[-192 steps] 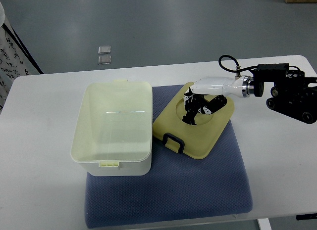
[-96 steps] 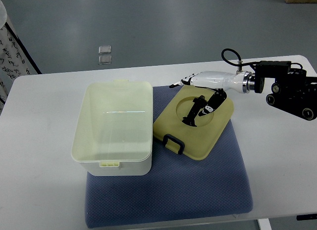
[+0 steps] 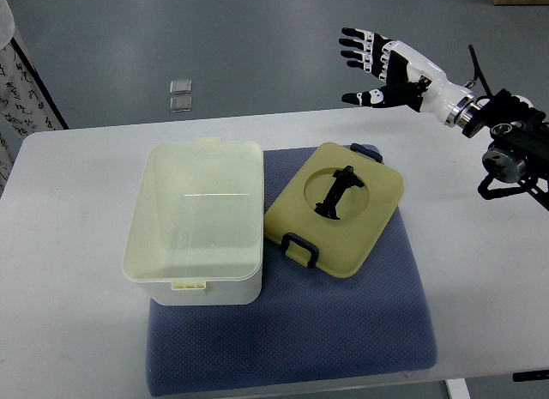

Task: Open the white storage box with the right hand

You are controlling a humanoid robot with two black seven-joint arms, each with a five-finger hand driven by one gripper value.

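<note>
The white storage box [image 3: 196, 223] stands open on the left part of a blue mat [image 3: 343, 330], its inside showing. Its yellowish lid [image 3: 336, 208] lies flat on the mat to the right of the box, with a black handle [image 3: 336, 190] in a round recess and black clips at two edges. My right hand [image 3: 377, 64] is raised above and beyond the table's far edge, up and to the right of the lid, fingers spread and holding nothing. The left arm is out of view.
The white table [image 3: 69, 330] carries the mat. The right arm's black joints [image 3: 515, 146] hang over the table's far right corner. Two small clear squares [image 3: 180, 94] lie on the grey floor beyond the table. A printed banner [image 3: 21, 99] stands at the left edge.
My right hand let go of the lid's handle, opened its fingers, and lifted up and to the right, away from the lid. The lid and box stayed put.
</note>
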